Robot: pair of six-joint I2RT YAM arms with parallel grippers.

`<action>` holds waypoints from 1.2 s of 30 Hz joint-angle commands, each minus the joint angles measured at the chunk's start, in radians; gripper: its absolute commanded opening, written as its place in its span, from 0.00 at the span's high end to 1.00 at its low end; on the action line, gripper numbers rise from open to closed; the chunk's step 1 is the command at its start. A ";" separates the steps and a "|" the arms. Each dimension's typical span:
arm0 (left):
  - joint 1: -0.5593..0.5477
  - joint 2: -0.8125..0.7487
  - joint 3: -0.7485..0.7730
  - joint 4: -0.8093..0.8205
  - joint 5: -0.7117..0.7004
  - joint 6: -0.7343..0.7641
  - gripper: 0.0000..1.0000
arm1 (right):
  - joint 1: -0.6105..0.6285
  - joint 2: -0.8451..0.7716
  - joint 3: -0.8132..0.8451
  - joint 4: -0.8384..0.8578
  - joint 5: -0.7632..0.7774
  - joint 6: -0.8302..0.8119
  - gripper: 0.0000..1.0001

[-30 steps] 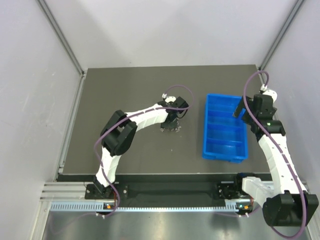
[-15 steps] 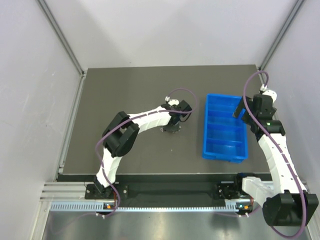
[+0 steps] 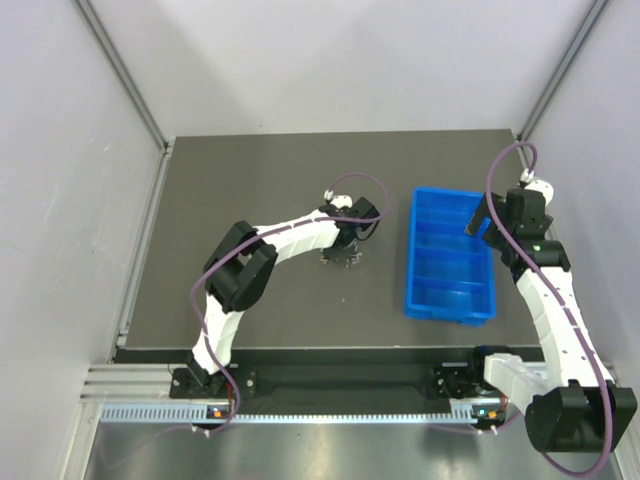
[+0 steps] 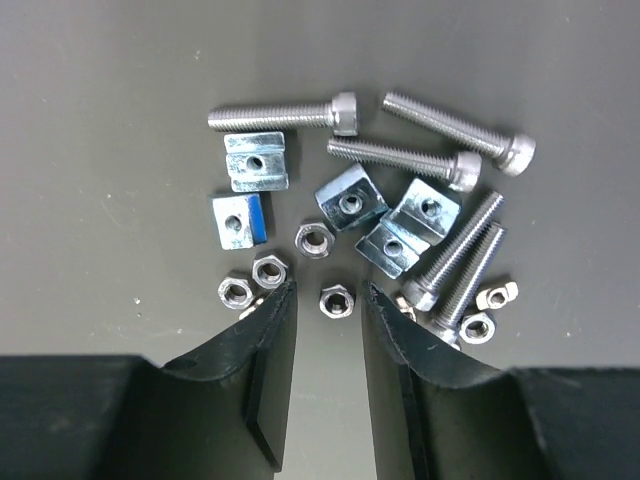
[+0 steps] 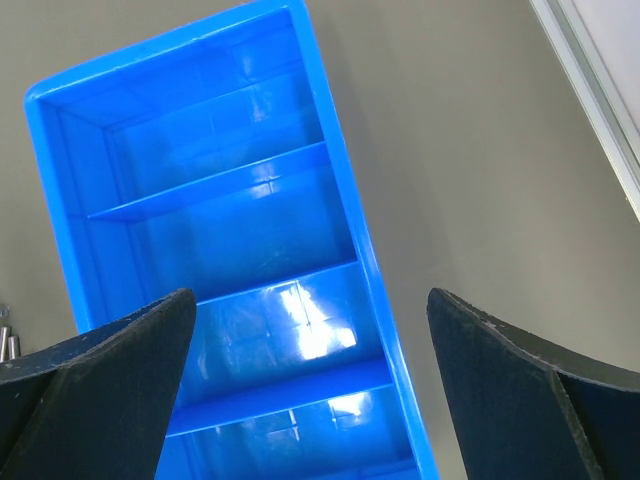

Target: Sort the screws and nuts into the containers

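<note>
Nothing sorted yet: the containers [image 3: 411,250] look bare, with screws [image 4: 290,118] and nuts [image 4: 314,240] heaped on the counter [image 3: 250,180] at their nine o'clock. The left claw [image 4: 328,292] is half-open around one nut, not gripping it; the right claw [image 5: 310,295] gapes empty.

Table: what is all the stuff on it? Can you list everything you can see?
screws: five, silver, in the pile on the table
six-sided nuts: at least five, silver, scattered along one side of the pile
square nuts: five, silver, middle of the pile
tray: one, blue, four compartments in a row, right of the pile
table: one, dark grey, under everything
left pincer: one, black, open, over the pile, a six-sided nut lying between its tips
right pincer: one, black, wide open, above the tray
</note>
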 commanded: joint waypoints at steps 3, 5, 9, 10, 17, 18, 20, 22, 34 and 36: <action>0.008 0.027 -0.016 0.008 0.010 -0.023 0.62 | -0.007 -0.019 -0.003 0.050 0.014 -0.008 0.00; 0.008 0.021 -0.035 0.022 0.027 -0.023 0.63 | -0.007 -0.017 -0.004 0.048 0.014 -0.009 0.00; 0.008 0.016 -0.055 0.033 0.039 -0.024 0.66 | -0.007 -0.016 -0.004 0.048 0.017 -0.008 0.00; 0.008 0.017 -0.058 0.040 0.042 -0.023 0.67 | -0.007 -0.016 -0.004 0.048 0.016 -0.009 0.00; 0.008 0.008 -0.081 0.054 0.078 -0.018 0.75 | -0.007 -0.019 -0.003 0.046 0.026 -0.008 0.00; 0.008 0.005 -0.084 0.059 0.082 -0.017 0.77 | -0.007 -0.019 -0.001 0.046 0.028 -0.008 0.00; 0.008 -0.004 -0.096 0.062 0.079 -0.018 0.80 | -0.007 -0.017 -0.001 0.046 0.028 -0.006 0.00; 0.008 -0.010 -0.099 0.063 0.076 -0.015 0.82 | -0.007 -0.016 -0.003 0.046 0.026 -0.006 0.00; -0.034 -0.156 -0.030 0.048 0.013 0.066 0.87 | -0.008 -0.010 0.008 0.022 0.094 0.043 0.00; -0.055 -0.185 -0.001 0.039 0.010 0.092 0.87 | -0.010 -0.014 0.013 0.013 0.106 0.054 0.00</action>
